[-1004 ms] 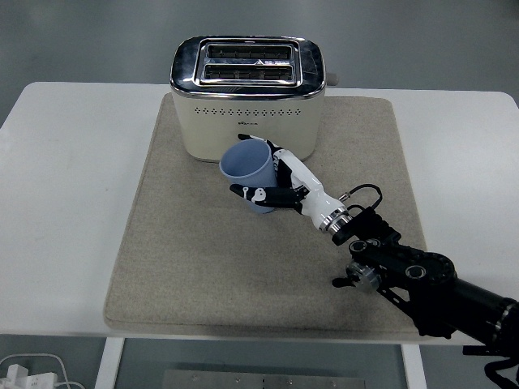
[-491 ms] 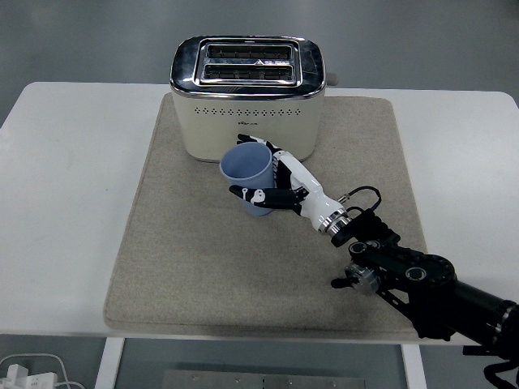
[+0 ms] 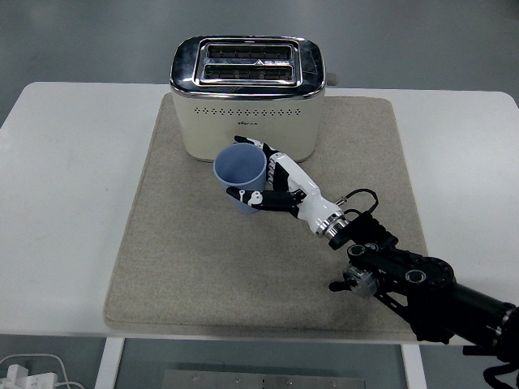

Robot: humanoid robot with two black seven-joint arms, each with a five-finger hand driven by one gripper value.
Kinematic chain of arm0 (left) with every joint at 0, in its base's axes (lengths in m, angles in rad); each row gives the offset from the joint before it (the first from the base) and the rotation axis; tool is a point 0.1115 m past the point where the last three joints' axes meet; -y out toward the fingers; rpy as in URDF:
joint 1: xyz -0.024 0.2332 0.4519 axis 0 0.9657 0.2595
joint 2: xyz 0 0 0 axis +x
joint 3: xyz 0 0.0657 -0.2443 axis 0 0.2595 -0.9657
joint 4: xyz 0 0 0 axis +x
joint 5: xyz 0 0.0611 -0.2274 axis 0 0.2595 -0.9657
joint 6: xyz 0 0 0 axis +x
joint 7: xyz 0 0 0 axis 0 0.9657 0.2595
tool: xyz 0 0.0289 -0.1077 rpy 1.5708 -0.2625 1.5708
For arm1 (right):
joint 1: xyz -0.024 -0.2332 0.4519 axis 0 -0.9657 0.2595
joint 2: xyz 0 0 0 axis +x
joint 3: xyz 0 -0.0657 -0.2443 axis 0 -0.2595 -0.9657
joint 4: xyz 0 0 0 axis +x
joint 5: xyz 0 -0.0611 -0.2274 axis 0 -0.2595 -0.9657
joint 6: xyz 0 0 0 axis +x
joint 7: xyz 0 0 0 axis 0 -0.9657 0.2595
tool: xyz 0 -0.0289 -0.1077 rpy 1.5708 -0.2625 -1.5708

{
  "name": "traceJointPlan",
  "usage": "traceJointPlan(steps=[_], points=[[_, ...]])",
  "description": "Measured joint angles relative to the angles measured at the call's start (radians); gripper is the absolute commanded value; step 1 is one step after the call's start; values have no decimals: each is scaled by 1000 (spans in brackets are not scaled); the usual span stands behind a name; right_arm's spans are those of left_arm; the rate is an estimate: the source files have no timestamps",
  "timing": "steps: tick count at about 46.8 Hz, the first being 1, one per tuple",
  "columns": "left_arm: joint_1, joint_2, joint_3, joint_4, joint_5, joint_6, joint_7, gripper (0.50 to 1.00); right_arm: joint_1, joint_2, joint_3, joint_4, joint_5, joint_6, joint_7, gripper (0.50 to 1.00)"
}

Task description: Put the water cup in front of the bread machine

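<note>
Centre frame, just below the cream toaster: right hand grasps blue water cup over beige mat, cup tilted.

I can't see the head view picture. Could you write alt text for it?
A robot's right hand grips a light blue cup just in front of a cream and chrome toaster, above a beige mat on a white table. Its black arm reaches in from the lower right.
</note>
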Motion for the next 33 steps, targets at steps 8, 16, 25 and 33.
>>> traceJointPlan(steps=[8,16,25,33], points=[[1,0,0,1,0,0,0,1000,0,0,-1,2,0,2,0,893],[1,0,0,0,0,0,0,1000,0,0,-1,2,0,16,0,893],[1,0,0,-1,0,0,0,1000,-2,0,1,2,0,16,0,893],[1,0,1,-1,1,0,18,1000,-2,0,13,0,0,16,0,893]])
